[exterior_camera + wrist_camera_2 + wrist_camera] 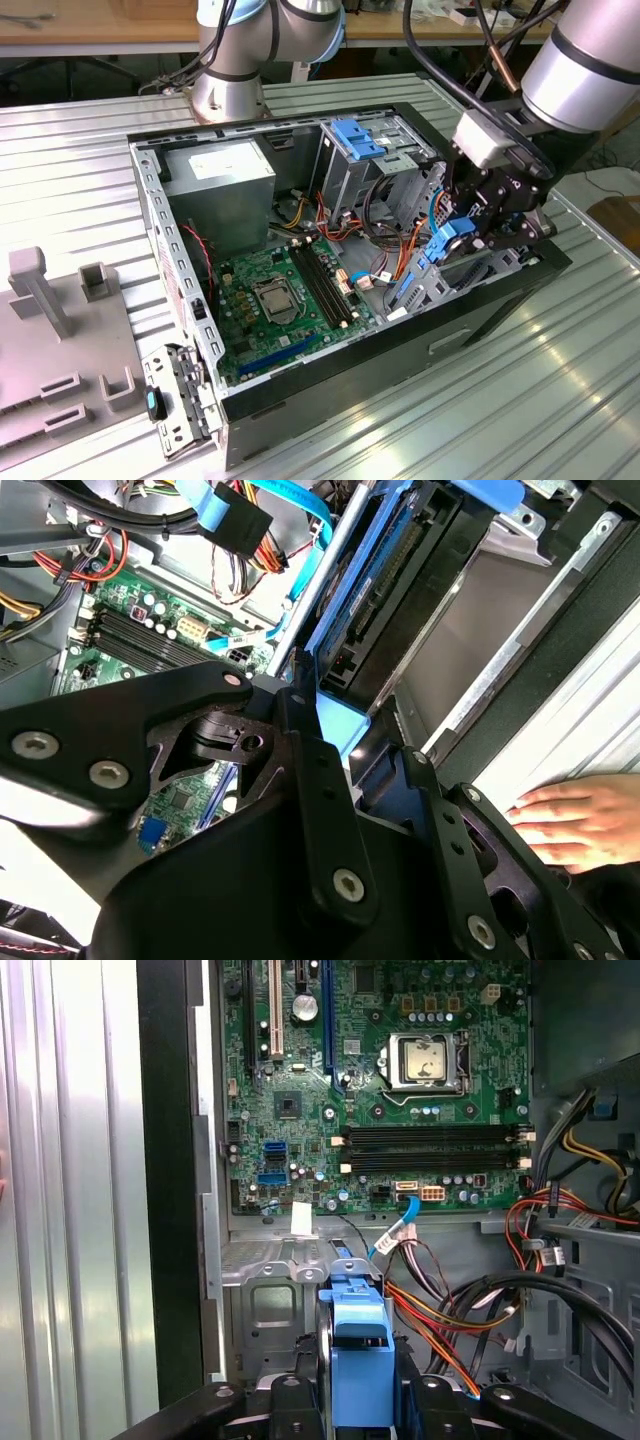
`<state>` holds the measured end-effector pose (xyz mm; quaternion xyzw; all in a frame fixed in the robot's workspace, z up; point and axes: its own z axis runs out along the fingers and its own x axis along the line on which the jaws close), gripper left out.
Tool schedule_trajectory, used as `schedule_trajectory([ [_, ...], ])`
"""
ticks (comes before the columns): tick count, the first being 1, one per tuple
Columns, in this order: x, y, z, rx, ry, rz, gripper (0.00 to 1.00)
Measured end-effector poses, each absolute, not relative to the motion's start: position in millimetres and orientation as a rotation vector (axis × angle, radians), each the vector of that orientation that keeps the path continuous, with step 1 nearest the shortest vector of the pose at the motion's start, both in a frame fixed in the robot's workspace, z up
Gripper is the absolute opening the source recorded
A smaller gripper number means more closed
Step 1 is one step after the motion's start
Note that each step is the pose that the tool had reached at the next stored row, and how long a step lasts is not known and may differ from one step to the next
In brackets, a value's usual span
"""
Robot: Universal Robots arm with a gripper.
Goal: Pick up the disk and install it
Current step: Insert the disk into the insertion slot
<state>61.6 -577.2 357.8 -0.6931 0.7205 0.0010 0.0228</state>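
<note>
The disk, a dark drive in a bright blue carrier, hangs tilted over the drive bay at the exterior view's right end of the open computer case. My gripper is shut on it from above. In the first wrist view the blue carrier sits between the black fingers, just over the grey metal bay floor. In the second wrist view the disk's dark body and blue rail slant down into the bay beside my finger.
Inside the case are the green motherboard, the power supply, a metal cage with a light-blue latch and orange and red cables. A person's hand rests on the ribbed table. A grey fixture plate lies at the exterior view's left.
</note>
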Motion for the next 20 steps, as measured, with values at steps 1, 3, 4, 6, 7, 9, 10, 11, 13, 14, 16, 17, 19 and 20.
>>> schedule_trajectory([
  [1,61.6,-577.2,357.7,-2.146,2.231,0.003,0.37],
  [3,61.6,-577.2,357.5,-2.146,2.231,0.003,0.37],
  [4,61.6,-577.2,357.4,-2.146,2.231,0.003,0.37],
  [6,61.6,-577.2,357.2,-2.146,2.231,0.003,0.37],
  [7,61.6,-577.2,357.2,-2.146,2.231,0.003,0.37],
  [9,61.6,-577.2,356.9,-2.146,2.231,0.003,0.37],
  [10,61.6,-577.2,356.9,-2.146,2.231,0.003,0.37],
  [11,61.6,-577.2,356.7,-2.146,2.231,0.003,0.37],
  [13,61.6,-577.2,356.5,-2.146,2.231,0.003,0.37],
  [14,61.6,-577.2,356.4,-2.146,2.231,0.003,0.37],
  [16,61.6,-577.3,355.3,-2.145,2.23,0.004,0.38],
  [17,61.6,-577.3,355.4,-2.146,2.231,0.004,0.44],
  [19,61.6,-577.2,355.8,-2.146,2.231,0.003,0.44],
  [20,61.6,-577.2,355.8,-2.147,2.231,0.003,0.44],
])
